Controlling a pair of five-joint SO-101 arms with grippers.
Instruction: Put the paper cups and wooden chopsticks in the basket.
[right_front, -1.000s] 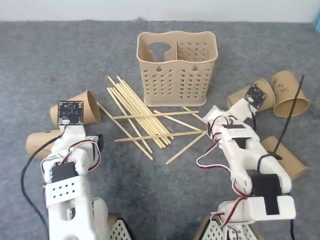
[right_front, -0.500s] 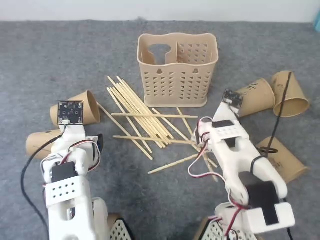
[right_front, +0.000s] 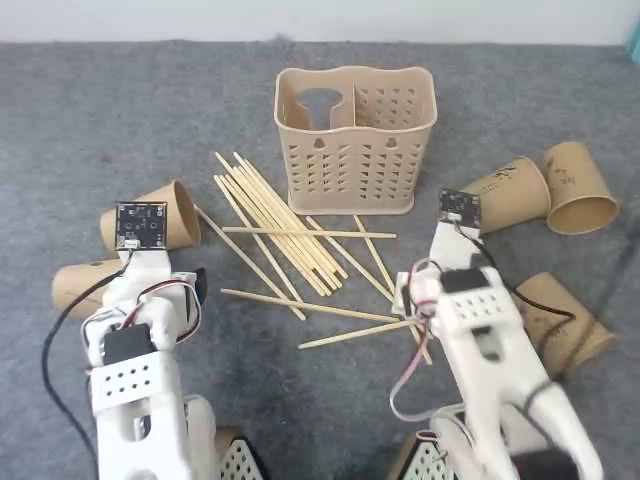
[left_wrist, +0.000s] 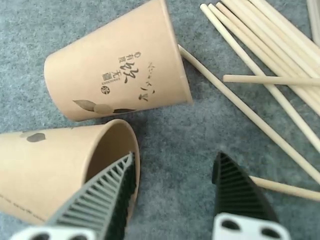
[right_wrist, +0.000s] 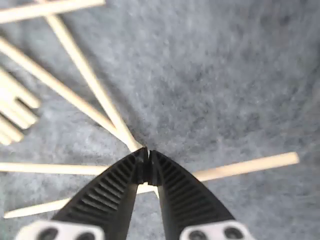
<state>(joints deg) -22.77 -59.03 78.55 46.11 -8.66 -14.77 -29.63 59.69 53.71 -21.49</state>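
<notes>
Now the left gripper (left_wrist: 175, 161) is held partly open and empty, one finger just at the mouth of a paper cup (left_wrist: 55, 160) lying on its side, with a second cup (left_wrist: 117, 60) beside it. The right gripper (right_wrist: 147, 152) is closed over scattered chopsticks (right_wrist: 90, 80); whether one is pinched cannot be told. The basket (right_front: 355, 140) is stood upright behind the chopsticks, and three more cups (right_front: 510, 190) are laid near the right arm.
</notes>
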